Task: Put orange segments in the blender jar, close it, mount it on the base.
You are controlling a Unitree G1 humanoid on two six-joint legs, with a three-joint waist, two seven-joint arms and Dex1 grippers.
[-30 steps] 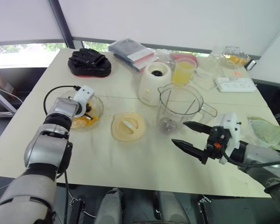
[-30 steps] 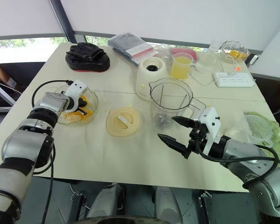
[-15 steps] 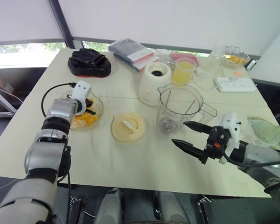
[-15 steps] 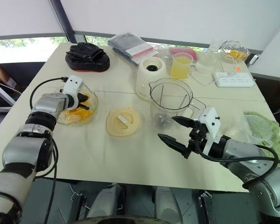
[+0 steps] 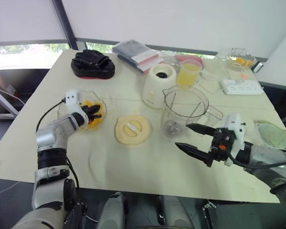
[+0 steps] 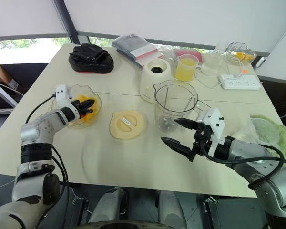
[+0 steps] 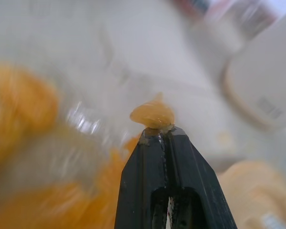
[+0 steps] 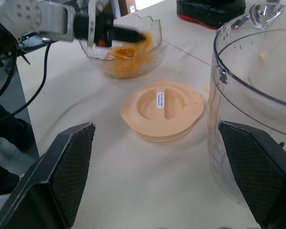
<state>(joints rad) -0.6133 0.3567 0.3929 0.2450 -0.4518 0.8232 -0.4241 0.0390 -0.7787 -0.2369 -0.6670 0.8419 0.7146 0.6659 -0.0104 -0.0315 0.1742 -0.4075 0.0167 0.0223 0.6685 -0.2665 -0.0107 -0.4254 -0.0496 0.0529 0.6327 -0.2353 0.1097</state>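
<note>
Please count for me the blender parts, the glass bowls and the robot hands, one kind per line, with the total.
Blender parts: 3 (jar, lid, base)
Glass bowls: 2 (near bowl, far bowl)
Hands: 2 (left hand shut on an orange segment, right hand open)
Total: 7

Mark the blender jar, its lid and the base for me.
blender jar (image 5: 181, 119), left eye view, clear front wall.
lid (image 5: 131, 129), left eye view, middle of its top.
base (image 5: 155, 93), left eye view, white side.
</note>
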